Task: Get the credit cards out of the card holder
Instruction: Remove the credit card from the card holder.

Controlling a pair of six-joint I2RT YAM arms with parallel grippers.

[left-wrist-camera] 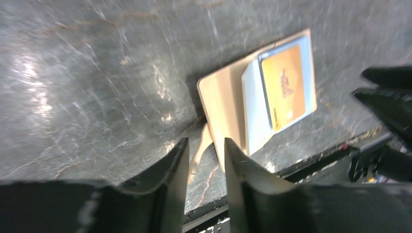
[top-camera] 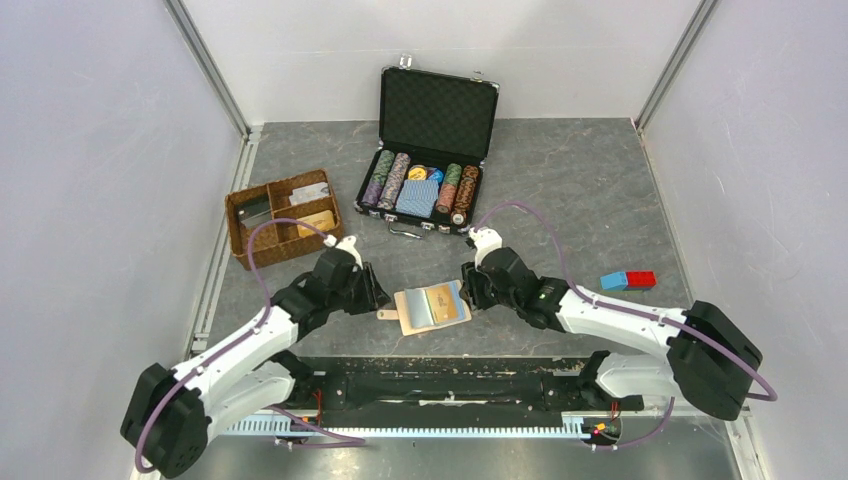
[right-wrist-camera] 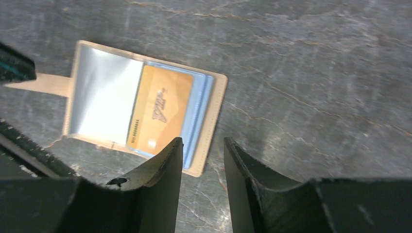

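The tan card holder point(top-camera: 432, 308) lies open on the grey table between my two grippers. An orange credit card point(right-wrist-camera: 160, 109) sits in its pale blue pocket; it also shows in the left wrist view point(left-wrist-camera: 286, 87). More card edges show beneath it. My left gripper point(top-camera: 372, 290) is open and empty, just left of the holder's strap tab point(left-wrist-camera: 200, 148). My right gripper point(top-camera: 468, 285) is open and empty, at the holder's right edge point(right-wrist-camera: 214, 121). In both wrist views the jaws stand apart with part of the holder showing between them.
A brown wicker divided tray point(top-camera: 282, 215) stands at the back left with cards in it. An open black case point(top-camera: 428, 150) with poker chips and a blue deck stands at the back centre. A blue and red block point(top-camera: 628, 280) lies at the right.
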